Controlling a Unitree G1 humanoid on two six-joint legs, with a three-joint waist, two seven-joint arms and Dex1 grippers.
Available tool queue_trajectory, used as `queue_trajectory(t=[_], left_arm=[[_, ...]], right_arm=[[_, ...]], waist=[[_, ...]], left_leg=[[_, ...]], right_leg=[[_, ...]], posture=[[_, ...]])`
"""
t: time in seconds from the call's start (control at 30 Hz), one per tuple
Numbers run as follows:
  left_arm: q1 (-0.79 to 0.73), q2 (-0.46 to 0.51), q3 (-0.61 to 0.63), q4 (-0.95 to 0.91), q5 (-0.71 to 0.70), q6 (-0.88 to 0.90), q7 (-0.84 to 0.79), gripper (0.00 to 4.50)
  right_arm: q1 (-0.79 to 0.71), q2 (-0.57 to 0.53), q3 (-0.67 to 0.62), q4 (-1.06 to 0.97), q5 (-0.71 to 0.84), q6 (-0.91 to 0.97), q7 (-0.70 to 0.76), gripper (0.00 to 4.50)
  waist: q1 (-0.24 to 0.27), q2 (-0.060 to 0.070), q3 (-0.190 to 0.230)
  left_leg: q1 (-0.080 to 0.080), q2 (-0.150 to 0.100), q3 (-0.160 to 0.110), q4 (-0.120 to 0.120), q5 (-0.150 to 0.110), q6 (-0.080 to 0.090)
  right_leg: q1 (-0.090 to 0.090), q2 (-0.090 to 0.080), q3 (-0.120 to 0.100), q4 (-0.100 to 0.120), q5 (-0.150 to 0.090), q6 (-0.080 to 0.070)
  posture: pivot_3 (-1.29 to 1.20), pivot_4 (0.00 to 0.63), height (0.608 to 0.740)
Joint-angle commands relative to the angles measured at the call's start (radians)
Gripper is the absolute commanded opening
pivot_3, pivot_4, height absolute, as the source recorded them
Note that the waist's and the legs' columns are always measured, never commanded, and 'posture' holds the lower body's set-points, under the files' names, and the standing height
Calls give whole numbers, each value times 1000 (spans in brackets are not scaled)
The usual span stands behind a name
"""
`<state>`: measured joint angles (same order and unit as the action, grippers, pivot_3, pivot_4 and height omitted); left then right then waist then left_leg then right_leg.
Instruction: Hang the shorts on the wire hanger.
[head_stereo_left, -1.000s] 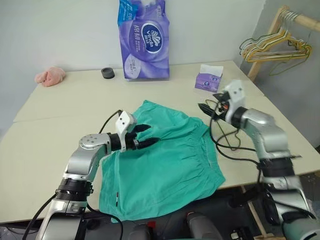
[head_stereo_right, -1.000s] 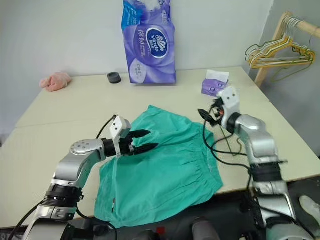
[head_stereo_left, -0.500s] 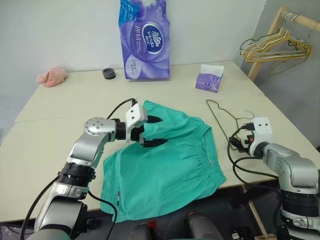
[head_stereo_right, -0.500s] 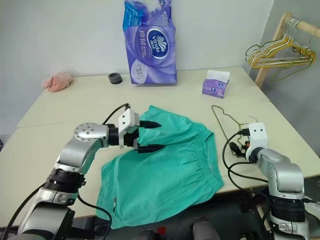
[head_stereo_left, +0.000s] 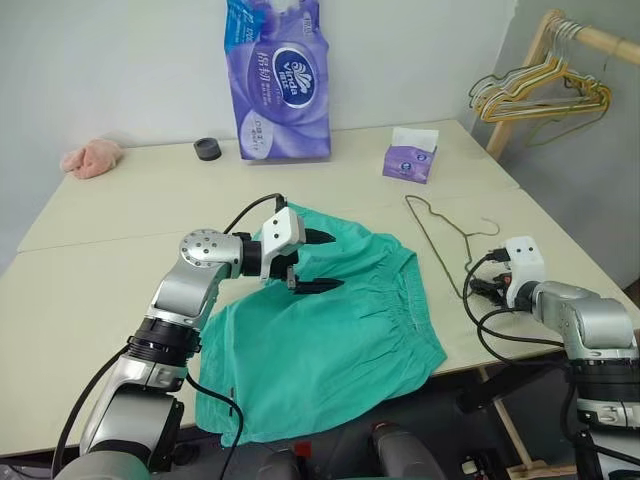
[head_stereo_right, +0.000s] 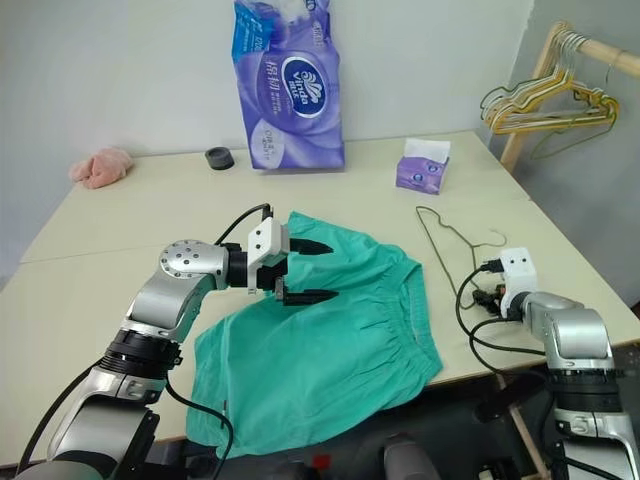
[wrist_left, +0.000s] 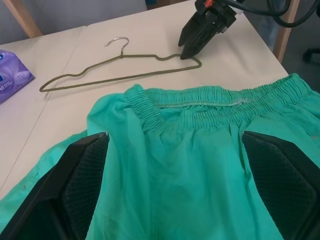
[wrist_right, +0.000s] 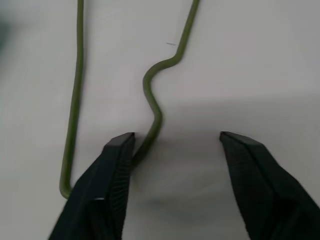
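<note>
Two things matter to this job, and both lie flat on the table (head_stereo_left: 120, 210), not yet joined; the shorts (head_stereo_left: 330, 330) are spread near the front edge with the gathered waistband toward the robot's right, a corner of the fabric spilling over the table's front; the wire hanger (head_stereo_left: 440, 235) lies just beside that waistband, further to the right, its hook pointing away from the shorts. The left gripper (head_stereo_left: 318, 262) hovers over the upper part of the shorts with its fingers spread wide and nothing between them; the left wrist view looks down on bare teal cloth between the two pads. The right gripper (wrist_right: 170, 155) is down at the near corner of the hanger; its fingers stand apart, one finger touching the wire at the bend, the other well clear, so the wire is not gripped. By my reading the task is barely begun; the hanger has to be grasped, a waistband or leg opened and threaded over the wire, and the shorts settled on it; all of that remains.
</note>
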<state>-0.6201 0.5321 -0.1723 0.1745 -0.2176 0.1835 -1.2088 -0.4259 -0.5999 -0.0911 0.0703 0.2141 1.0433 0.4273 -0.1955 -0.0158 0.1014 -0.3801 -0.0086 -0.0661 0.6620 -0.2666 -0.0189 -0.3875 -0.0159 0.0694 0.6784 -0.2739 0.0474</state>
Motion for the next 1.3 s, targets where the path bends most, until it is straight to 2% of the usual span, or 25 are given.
queue_trajectory(t=[0.03,0.17,0.2,0.33,0.5,0.7,0.9,1.03,1.13,1.3], left_arm=[[-33,-16,-7,1,8,-27,10,4500],[-32,-25,-8,0,13,-32,17,4500],[-30,-27,-8,-1,14,-33,20,4500],[-25,-33,-6,-6,13,-30,35,4500],[-32,-48,26,22,9,-7,97,4500],[-117,-38,106,176,-5,40,183,4500],[-301,-6,207,428,-36,46,199,4500],[-400,22,224,568,-53,60,93,4500],[-406,58,164,593,-27,75,-72,4500],[-407,99,92,637,31,47,-217,4500]], right_arm=[[-35,-14,62,116,-16,18,45,1582],[-67,13,75,157,-17,18,39,197],[-74,25,71,165,-19,19,31,25],[-86,36,52,208,-62,-50,-21,25],[-108,-11,5,221,-104,-179,-72,25],[-62,-130,47,44,-195,-383,-46,25],[11,-264,143,-165,-351,-660,1,25],[9,-313,190,-228,-451,-872,13,25],[-13,-304,209,-255,-487,-958,26,25],[-29,-286,228,-276,-537,-1079,42,25]], waist=[[-1,-1,-1],[-1,-2,-1],[-2,-3,-2],[-4,-7,-5],[0,-7,-4],[-1,-1,0],[-16,0,0],[-26,0,1],[-27,0,1],[-27,0,2]], left_leg=[[0,0,0,0,0,0],[0,0,-1,0,0,0],[0,0,-1,0,0,0],[1,1,-1,0,0,0],[1,0,0,1,0,0],[-2,-4,0,1,0,0],[-1,-2,0,-1,0,0],[-1,-3,0,-1,0,0],[-1,-3,0,-1,-1,-1],[-2,-3,0,0,-1,-1]], right_leg=[[0,0,0,0,0,0],[1,0,0,0,0,0],[1,0,0,0,0,0],[1,0,-1,0,0,0],[1,-1,0,0,0,0],[-1,-4,1,0,0,3],[-2,-2,0,0,-4,8],[-2,-3,0,0,-4,9],[-1,-3,0,-1,-5,10],[-2,-3,0,0,-5,10]], posture=[[-229,76,740],[-226,75,740],[-224,75,740],[-221,74,740],[-225,74,740],[-231,77,740],[-233,79,740],[-235,78,740],[-238,77,740],[-246,76,740]])
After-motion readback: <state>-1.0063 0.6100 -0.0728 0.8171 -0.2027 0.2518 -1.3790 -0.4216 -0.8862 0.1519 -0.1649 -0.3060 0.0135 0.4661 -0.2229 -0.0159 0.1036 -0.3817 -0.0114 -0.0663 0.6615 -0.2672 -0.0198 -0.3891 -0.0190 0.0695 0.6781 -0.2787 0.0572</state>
